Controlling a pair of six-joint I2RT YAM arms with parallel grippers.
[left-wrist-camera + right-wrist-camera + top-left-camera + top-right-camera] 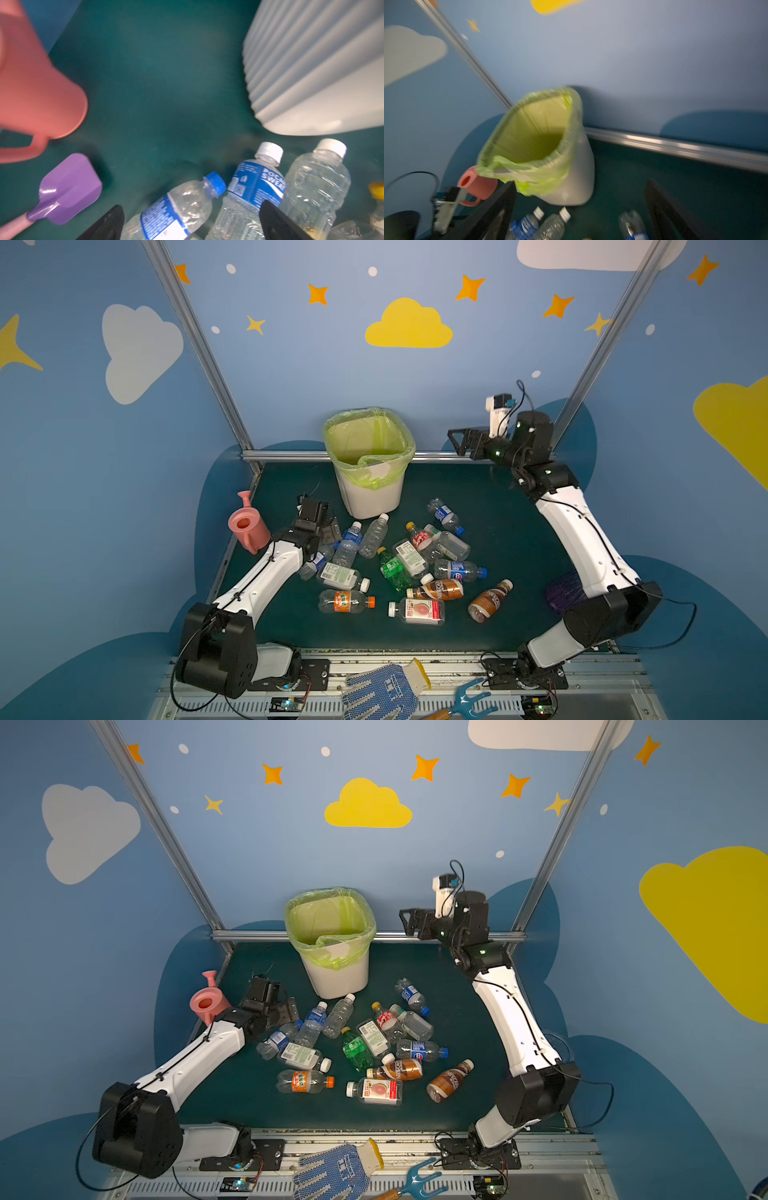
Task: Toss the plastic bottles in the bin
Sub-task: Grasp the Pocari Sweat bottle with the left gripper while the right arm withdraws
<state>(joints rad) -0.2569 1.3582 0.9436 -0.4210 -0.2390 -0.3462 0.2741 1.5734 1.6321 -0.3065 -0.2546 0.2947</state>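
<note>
In both top views a dark green bench under blue walls carries the plastic bottles before the bin. Left wrist: left gripper, jaws wide, empty, tips cropped. Right wrist: blurred; right gripper jaws spread, empty.

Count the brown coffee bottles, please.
2. One brown plastic coffee bottle lies at the pile's near edge; the second brown bottle lies alone to its right. The white plastic bin could hide more.

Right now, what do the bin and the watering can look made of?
The bin looks like matte white moulded plastic, ribbed on one wall in the left wrist view, lined with a thin, crinkled, translucent yellow-green film bag. The watering can seems smooth pink plastic, one piece, dull sheen.
</note>
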